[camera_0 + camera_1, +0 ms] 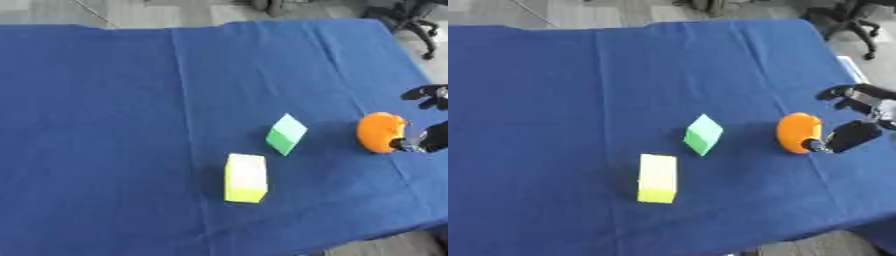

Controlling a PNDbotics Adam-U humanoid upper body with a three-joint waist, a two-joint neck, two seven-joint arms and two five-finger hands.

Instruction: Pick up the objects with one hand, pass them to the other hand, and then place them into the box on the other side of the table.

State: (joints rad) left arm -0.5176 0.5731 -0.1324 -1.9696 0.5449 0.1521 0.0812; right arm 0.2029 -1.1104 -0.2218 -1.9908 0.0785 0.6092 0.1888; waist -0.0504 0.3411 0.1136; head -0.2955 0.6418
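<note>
Just left of your right hand (pixel 859 127), an orange rounded object (pixel 798 132) sits on the blue-covered bench (pixel 553 100). Your thumb (pixel 849 137) touches the orange object's right side low down, while your fingers (pixel 846 93) are spread above and to the right of it, apart from its surface; the hand is open around the object's right flank and has not closed on it. Further left of your fingers, well clear of the orange object, a green block (pixel 703 134) sits flat, turned at an angle. Below and left of that, nearer to you, a yellow block (pixel 657 178) lies flat with its long side running away from you. Your left hand shows in neither view. Beyond the bench's far right corner stands the base of an office chair (pixel 852 20) on the floor.
</note>
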